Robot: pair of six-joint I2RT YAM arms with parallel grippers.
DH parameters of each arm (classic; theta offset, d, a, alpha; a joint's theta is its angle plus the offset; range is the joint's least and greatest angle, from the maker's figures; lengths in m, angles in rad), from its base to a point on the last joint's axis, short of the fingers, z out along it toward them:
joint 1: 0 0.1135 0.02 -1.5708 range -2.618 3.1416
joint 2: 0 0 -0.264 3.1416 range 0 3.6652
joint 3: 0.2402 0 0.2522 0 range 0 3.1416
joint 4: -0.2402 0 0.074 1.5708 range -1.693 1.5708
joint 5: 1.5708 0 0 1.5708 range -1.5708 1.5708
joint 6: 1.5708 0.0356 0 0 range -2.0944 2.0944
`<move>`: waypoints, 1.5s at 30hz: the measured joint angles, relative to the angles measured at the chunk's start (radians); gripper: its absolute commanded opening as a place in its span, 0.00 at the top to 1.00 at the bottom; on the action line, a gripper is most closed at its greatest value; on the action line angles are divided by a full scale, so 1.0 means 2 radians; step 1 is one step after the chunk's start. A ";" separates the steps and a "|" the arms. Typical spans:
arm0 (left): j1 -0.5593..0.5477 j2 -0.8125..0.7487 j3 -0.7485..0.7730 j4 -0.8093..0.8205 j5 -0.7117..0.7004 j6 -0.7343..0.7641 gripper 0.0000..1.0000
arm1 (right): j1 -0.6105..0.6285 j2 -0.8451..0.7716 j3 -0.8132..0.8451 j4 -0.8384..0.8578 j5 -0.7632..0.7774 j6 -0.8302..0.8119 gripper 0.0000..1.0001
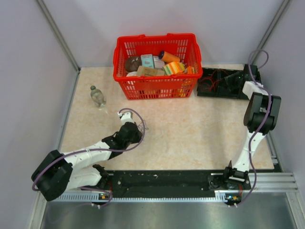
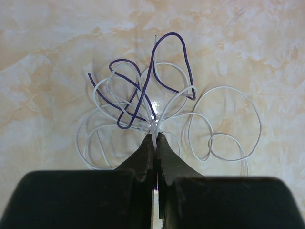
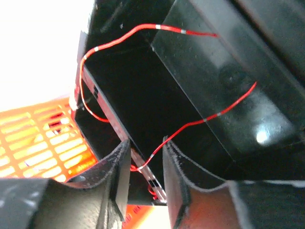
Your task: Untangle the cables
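Your left jaws are pinched shut on white strands of the cables [image 2: 157,95], fanned just ahead on the surface [image 2: 43,43]; likely limp, featherlight, so take single strands near crossings; right jaws part open, a red wire [image 3: 200,121] between them.

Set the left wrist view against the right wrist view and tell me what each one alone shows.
Left wrist only: white wires and a purple wire tangled on the beige table, the left fingers shut on white strands. Right wrist only: a red wire draped over a black tray, an orange-red basket beside it, the right fingers open. Both: dark fingers at the bottom edge and thin looped wire.
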 measured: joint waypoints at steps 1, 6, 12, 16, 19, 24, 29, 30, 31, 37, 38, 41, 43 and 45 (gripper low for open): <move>0.000 0.000 0.000 0.000 0.000 0.000 1.00 | -0.001 0.004 0.000 0.008 -0.008 0.010 0.87; 0.000 0.000 0.000 0.000 0.000 0.000 1.00 | -0.003 0.005 0.002 0.029 -0.010 0.030 0.98; 0.000 0.000 0.000 0.000 0.000 0.000 1.00 | -0.002 0.003 0.002 0.012 0.008 -0.009 1.00; 0.000 0.000 0.000 0.000 0.000 0.000 1.00 | 0.009 -0.011 0.002 -0.008 0.027 -0.065 1.00; 0.000 0.000 0.000 0.000 0.000 0.000 1.00 | 0.029 -0.033 0.002 -0.023 0.056 -0.110 1.00; 0.000 0.000 0.000 0.000 0.000 0.000 1.00 | 0.080 -0.066 0.019 -0.056 0.124 -0.177 1.00; 0.000 0.000 0.000 0.000 0.000 0.000 1.00 | 0.117 -0.090 0.020 -0.081 0.189 -0.227 1.00; 0.000 0.000 0.000 0.000 0.000 0.000 1.00 | 0.120 -0.093 0.018 -0.083 0.200 -0.234 1.00; 0.000 0.000 0.000 0.000 0.000 0.000 1.00 | 0.122 -0.096 0.016 -0.085 0.208 -0.241 1.00; 0.000 0.000 0.000 0.000 0.002 0.000 1.00 | 0.130 -0.105 0.007 -0.097 0.215 -0.286 1.00; 0.000 0.000 0.000 0.000 0.002 0.000 1.00 | 0.132 -0.105 0.007 -0.098 0.208 -0.292 1.00; 0.000 0.000 0.000 0.000 0.002 0.000 1.00 | 0.135 -0.104 0.008 -0.101 0.175 -0.304 1.00; 0.000 0.000 0.000 0.000 0.002 0.000 1.00 | 0.136 -0.099 0.012 -0.102 0.156 -0.307 1.00; 0.000 0.000 0.000 0.000 0.002 0.000 1.00 | 0.136 -0.084 0.024 -0.102 0.135 -0.308 1.00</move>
